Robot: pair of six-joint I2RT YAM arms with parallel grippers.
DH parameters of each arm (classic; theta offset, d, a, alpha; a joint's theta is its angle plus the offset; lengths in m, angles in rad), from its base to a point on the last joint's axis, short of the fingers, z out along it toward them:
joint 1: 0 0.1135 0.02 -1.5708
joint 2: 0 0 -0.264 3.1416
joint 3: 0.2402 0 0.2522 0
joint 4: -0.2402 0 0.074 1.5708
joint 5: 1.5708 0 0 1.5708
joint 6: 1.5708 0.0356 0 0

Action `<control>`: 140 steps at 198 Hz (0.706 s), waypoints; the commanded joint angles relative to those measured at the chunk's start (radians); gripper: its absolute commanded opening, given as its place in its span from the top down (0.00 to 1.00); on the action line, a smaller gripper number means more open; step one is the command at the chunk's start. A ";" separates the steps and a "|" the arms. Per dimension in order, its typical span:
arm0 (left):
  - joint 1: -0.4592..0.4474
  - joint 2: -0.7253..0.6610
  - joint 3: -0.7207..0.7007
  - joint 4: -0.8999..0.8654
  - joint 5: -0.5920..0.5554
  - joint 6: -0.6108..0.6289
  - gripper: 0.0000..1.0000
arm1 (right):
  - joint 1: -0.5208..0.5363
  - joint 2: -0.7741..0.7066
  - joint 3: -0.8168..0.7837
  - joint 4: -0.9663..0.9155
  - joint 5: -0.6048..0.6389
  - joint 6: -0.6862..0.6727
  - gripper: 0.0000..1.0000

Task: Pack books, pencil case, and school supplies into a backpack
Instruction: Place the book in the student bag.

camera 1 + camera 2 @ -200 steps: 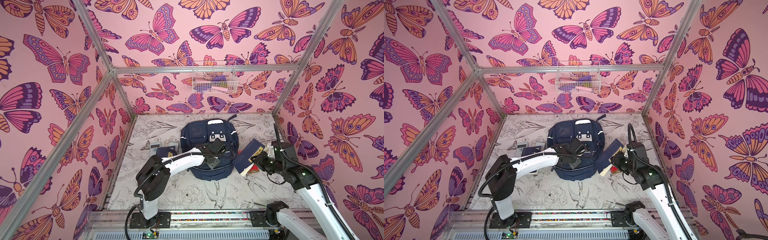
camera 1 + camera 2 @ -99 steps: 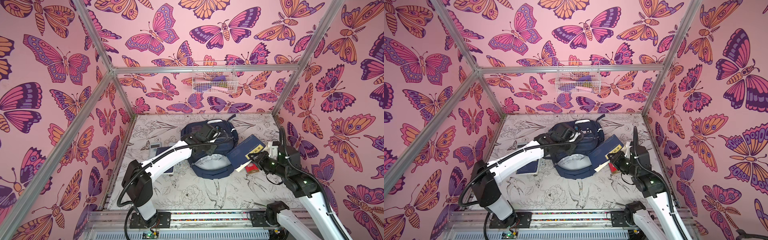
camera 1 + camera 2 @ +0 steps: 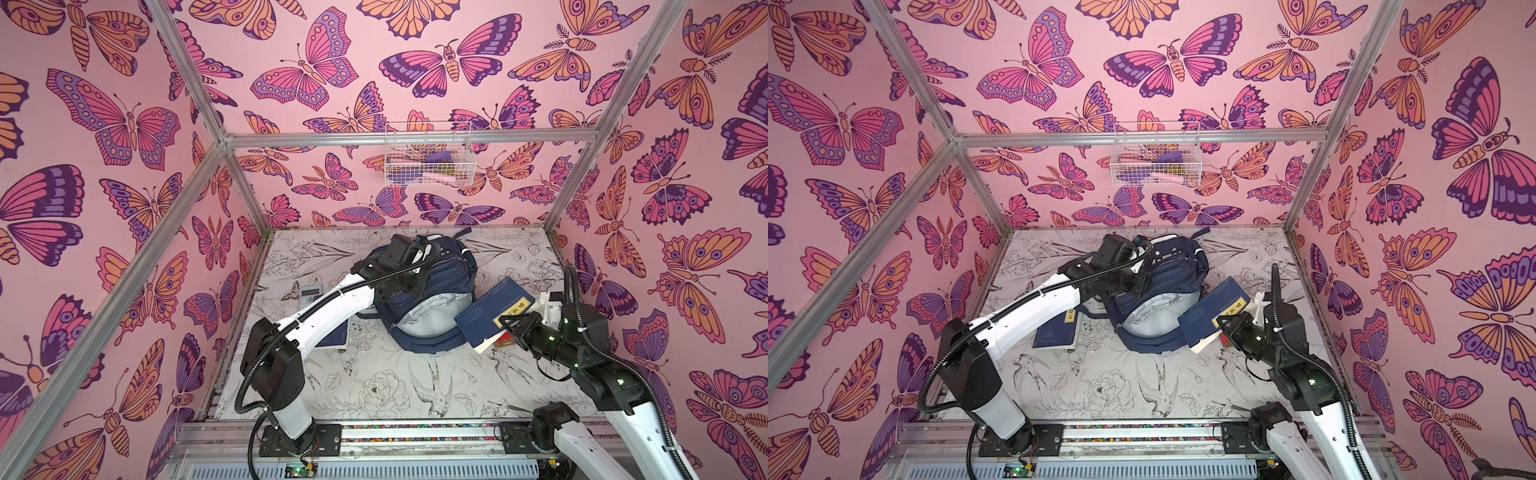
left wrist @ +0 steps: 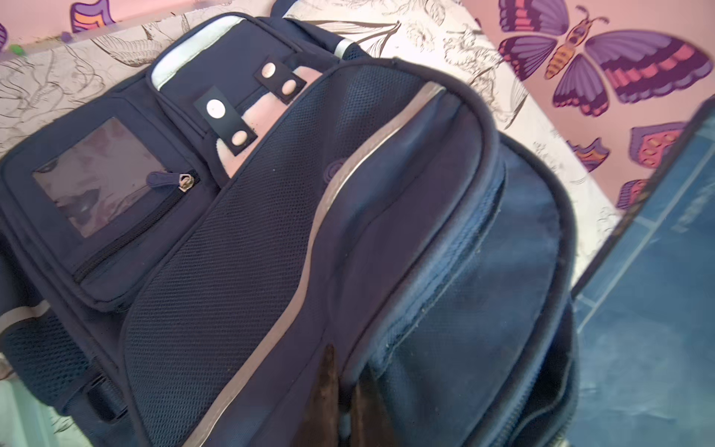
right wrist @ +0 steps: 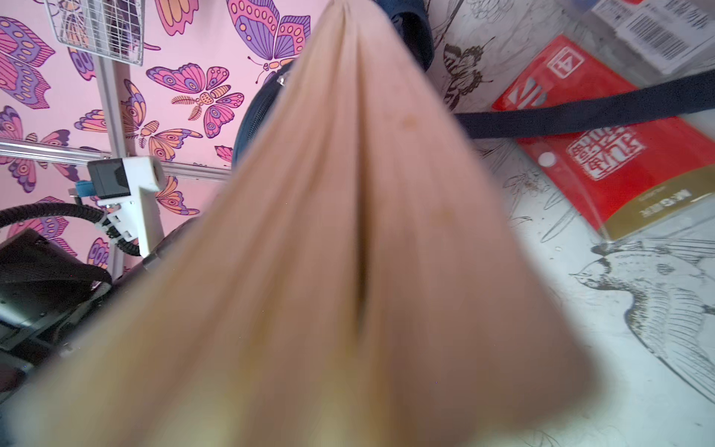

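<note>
The navy backpack point(image 3: 446, 270) point(image 3: 1177, 270) lies at the back middle of the table, its main compartment held open so the grey lining point(image 3: 432, 311) shows. My left gripper point(image 3: 409, 286) point(image 4: 344, 371) is shut on the edge of the backpack's front flap. To the right, my right gripper point(image 3: 505, 326) point(image 3: 1221, 326) is shut on a corner of a dark blue book point(image 3: 490, 309) point(image 3: 1212, 309), which tilts with its far end over the opening. Its page edge point(image 5: 348, 232) fills the right wrist view and hides the jaws. The pencil case is out of view.
A second blue book point(image 3: 338, 336) point(image 3: 1057, 332) lies under my left arm, and a pale calculator point(image 3: 309, 293) sits beyond it. A red packet point(image 5: 603, 154) lies under the held book, crossed by a backpack strap point(image 5: 580, 112). A wire basket point(image 3: 428, 156) hangs on the back wall.
My left gripper has pulled the backpack's flap up and toward the back, baring the grey lining. The right arm has drawn back slightly, the book still in its grip.
</note>
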 commanded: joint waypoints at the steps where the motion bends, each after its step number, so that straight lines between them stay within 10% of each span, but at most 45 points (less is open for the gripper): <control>1: 0.022 -0.057 0.007 0.131 0.087 -0.087 1.00 | 0.045 0.021 -0.063 0.169 -0.028 0.084 1.00; 140: 0.081 -0.070 0.021 0.199 0.363 -0.172 1.00 | 0.306 0.700 -0.005 0.971 0.217 0.111 0.98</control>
